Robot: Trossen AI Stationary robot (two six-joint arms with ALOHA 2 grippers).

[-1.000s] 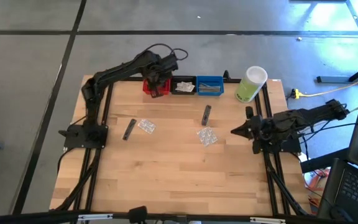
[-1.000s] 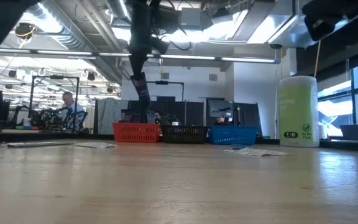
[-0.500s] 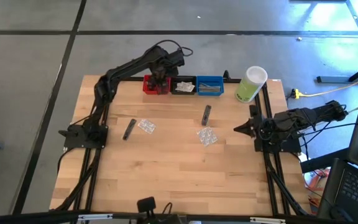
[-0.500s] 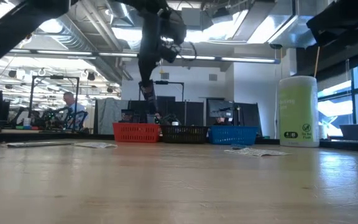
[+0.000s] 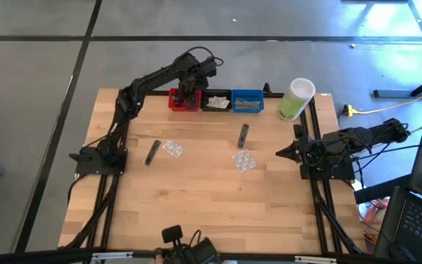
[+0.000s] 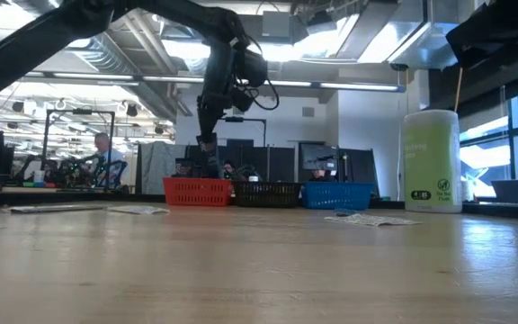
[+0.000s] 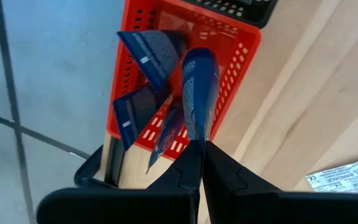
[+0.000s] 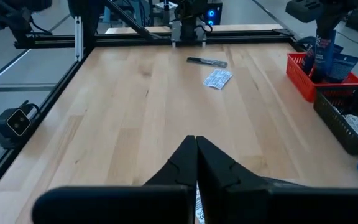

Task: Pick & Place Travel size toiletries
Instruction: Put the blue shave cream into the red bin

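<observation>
Tube (image 7: 197, 93) and left gripper (image 7: 201, 149) are the pair that matters: the gripper is pinched tight on one end of a navy tube, whose long axis runs straight on from the fingers and points down into the red bin (image 7: 241, 62), so release looks like the step in hand. Three more navy tubes already lean inside that bin in the left wrist view, though an overlap could hide another. On the open bench (image 5: 196, 213), working from the near side back, lie a clear packet (image 5: 245, 160), a second packet (image 5: 172, 148), a flat, slim dark item (image 5: 152, 152) and another like it (image 5: 243, 134), four loose items in all. The first packet and second dark item lie nearer the right arm, the other two nearer the left arm's base. Right gripper (image 5: 280, 153) waits at the right edge, fingers closed on nothing. At the far edge stand three bins, red, black (image 5: 216, 101) and blue (image 5: 247, 100), with a green container (image 5: 294, 100) just beyond the blue one
</observation>
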